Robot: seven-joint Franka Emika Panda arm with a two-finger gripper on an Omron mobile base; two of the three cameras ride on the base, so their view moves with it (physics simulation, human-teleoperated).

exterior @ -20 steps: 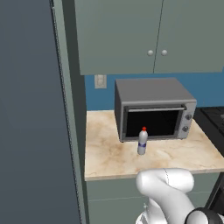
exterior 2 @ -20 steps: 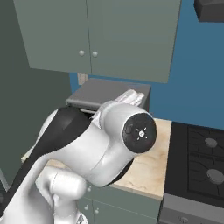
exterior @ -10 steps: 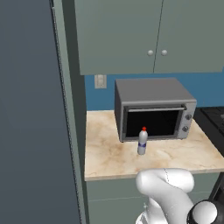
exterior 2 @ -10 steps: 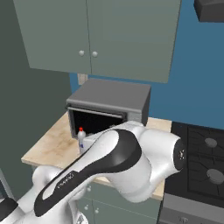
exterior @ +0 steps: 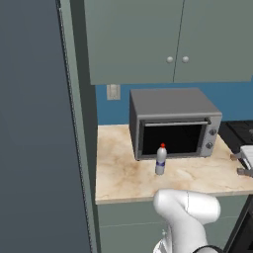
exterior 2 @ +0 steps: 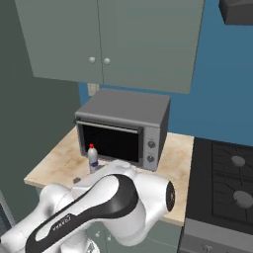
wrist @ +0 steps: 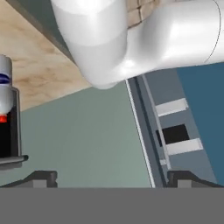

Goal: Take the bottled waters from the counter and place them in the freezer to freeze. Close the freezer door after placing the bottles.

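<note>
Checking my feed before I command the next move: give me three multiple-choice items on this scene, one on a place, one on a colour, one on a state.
1. Where does the bottle stand?
A. on the stove
B. on the counter, in front of the oven
C. on top of the oven

2. What colour is the bottle's cap?
A. red
B. green
C. yellow

3. How are the gripper jaws?
A. shut on the bottle
B. shut on nothing
C. open, holding nothing

Answers: 1 B, it stands on beige stone before the oven's dark window. 2 A, the cap is red in both base views. 3 C, the fingertips sit far apart in the hand view.
</note>
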